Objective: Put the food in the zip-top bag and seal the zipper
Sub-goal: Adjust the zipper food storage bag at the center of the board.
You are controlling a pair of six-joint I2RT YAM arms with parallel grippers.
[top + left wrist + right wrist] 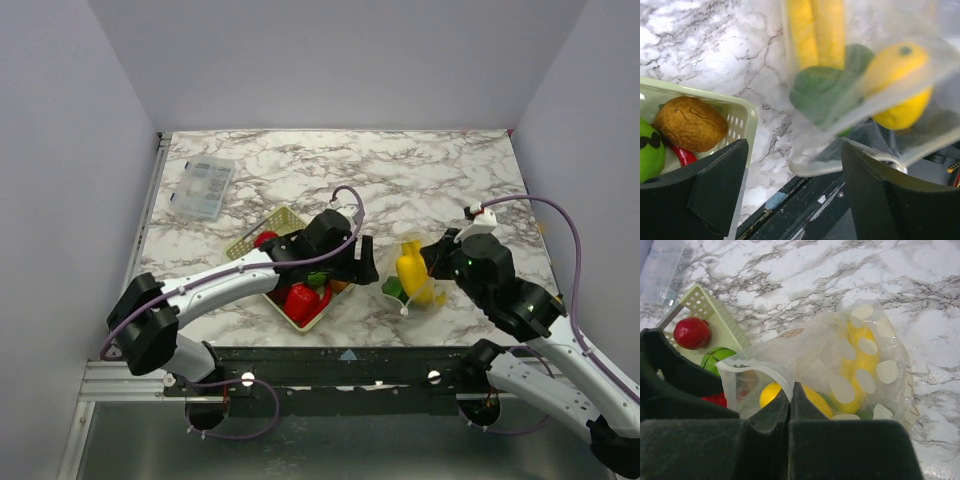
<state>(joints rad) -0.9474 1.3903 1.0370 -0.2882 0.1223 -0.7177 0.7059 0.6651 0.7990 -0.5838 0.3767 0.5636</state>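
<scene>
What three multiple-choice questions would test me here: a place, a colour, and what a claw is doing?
1. Where on the table is the compartment box? A far left; B near right; C dead centre.
2. The bananas in the zip-top bag are: A blue; B yellow; C white.
3. The right claw is: A wide open; B holding a spoon; C shut on the zip-top bag.
Answers: A, it lies by the far left edge; B, yellow shows through the plastic; C, it pinches the film.

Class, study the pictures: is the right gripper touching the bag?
Touching. The right wrist view shows the right gripper shut on the bag, with the clear film of the bag's edge pinched between its fingers.
</scene>
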